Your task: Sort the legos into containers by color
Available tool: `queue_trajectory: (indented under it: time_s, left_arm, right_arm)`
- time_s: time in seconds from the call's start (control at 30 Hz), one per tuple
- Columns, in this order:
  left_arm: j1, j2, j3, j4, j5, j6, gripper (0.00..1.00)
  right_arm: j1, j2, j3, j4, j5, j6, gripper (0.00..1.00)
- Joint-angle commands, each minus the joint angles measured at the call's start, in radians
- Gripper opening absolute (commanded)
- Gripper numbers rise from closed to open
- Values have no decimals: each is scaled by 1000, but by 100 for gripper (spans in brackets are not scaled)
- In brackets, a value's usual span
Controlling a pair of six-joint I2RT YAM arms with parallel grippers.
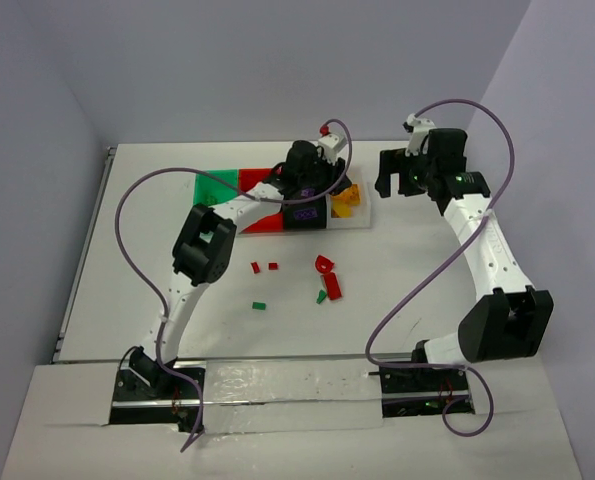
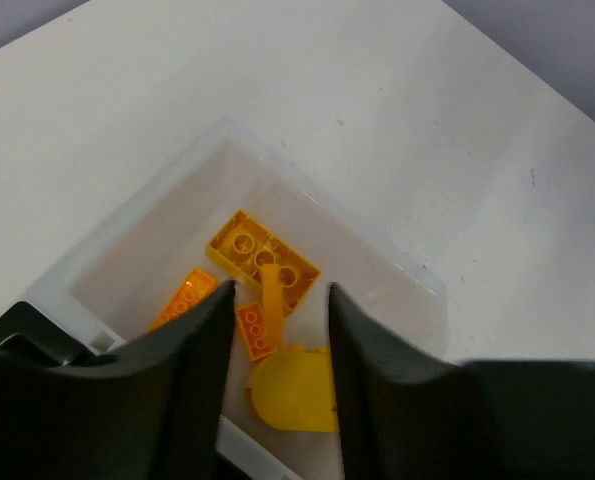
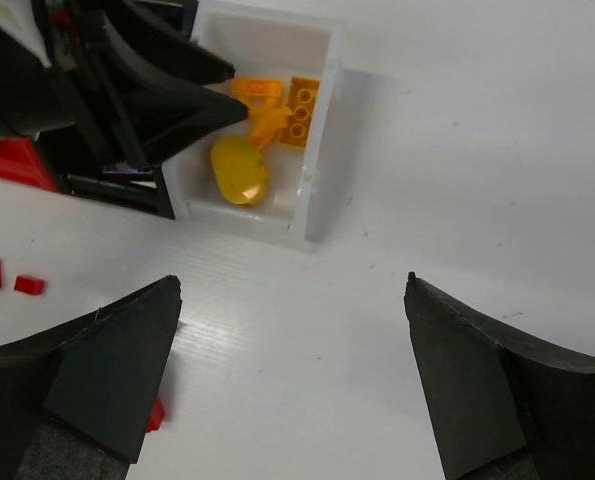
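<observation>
White table (image 1: 397,240) below; my left gripper (image 2: 279,292) hangs over the clear bin (image 2: 332,212), fingers parted, a slim orange piece loose between them above the orange bricks (image 2: 262,250). I'd lift straight up. My right gripper (image 3: 292,285), wide and empty, should fetch the red and green bricks (image 1: 327,278).

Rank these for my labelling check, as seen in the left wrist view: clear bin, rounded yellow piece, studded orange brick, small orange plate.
1. clear bin
2. studded orange brick and rounded yellow piece, too alike to rank; the left tool hides part of the piece
3. small orange plate
</observation>
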Motion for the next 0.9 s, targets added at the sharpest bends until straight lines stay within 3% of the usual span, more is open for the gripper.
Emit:
queue_trajectory:
  time_s: [0.0, 0.03, 0.1, 0.3, 0.5, 0.63, 0.87]
  left_arm:
    - [-6, -19, 79, -6, -31, 25, 56]
    - [-6, -32, 84, -15, -33, 37, 63]
    - [-6, -55, 95, -34, -37, 47, 67]
    - [4, -226, 45, -106, -10, 70, 67]
    - [94, -674, -396, -194, 122, 84, 62]
    - [196, -950, -649, -311, 111, 123, 61]
    - [322, -1238, -829, -468, 34, 198, 67]
  right_arm:
    - [-1, -20, -37, -34, -86, -19, 100]
    - [0, -25, -48, -34, -98, -13, 100]
    - [0, -38, -83, -37, -114, -13, 100]
    - [54, -76, -152, -68, -163, -71, 96]
    - [255, -49, -190, -103, -109, -133, 91]
    - [374, 17, -191, -138, -118, -107, 90]
    - [465, 189, -150, -243, -93, -51, 88]
